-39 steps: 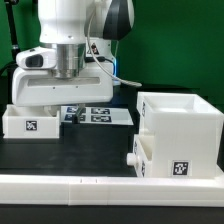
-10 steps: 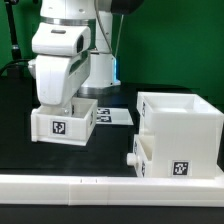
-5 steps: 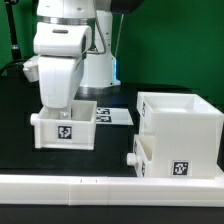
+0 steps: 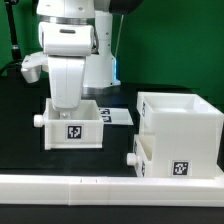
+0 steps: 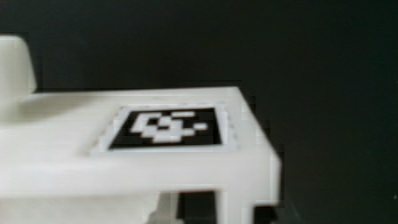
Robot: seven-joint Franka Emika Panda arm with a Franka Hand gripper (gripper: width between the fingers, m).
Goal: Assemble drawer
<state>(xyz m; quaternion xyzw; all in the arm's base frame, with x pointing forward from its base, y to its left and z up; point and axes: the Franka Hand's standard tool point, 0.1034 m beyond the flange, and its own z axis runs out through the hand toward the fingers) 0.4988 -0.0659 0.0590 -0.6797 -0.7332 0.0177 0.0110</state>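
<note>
My gripper (image 4: pixel 68 102) reaches down into a small white knobbed tray (image 4: pixel 74 128) and is shut on its wall. The tray has a tag on its near face and a knob at the exterior view's left, and stands or hangs just above the black table left of the housing. The large white cube-like housing (image 4: pixel 180 130) stands at the exterior view's right, with a second tray's knob (image 4: pixel 132 160) sticking out of its lower left side. In the wrist view the held tray's tagged face (image 5: pixel 169 128) fills the lower left of the picture and my gripper (image 5: pixel 222 205) sits at its edge.
The marker board (image 4: pixel 118 116) lies flat behind the tray. A long low white rail (image 4: pixel 100 187) runs across the front of the table. The robot's base (image 4: pixel 100 70) stands behind, before a green backdrop.
My gripper has carried the tray to the exterior view's right, towards the housing, and turned it so the knob points left. The housing has not moved.
</note>
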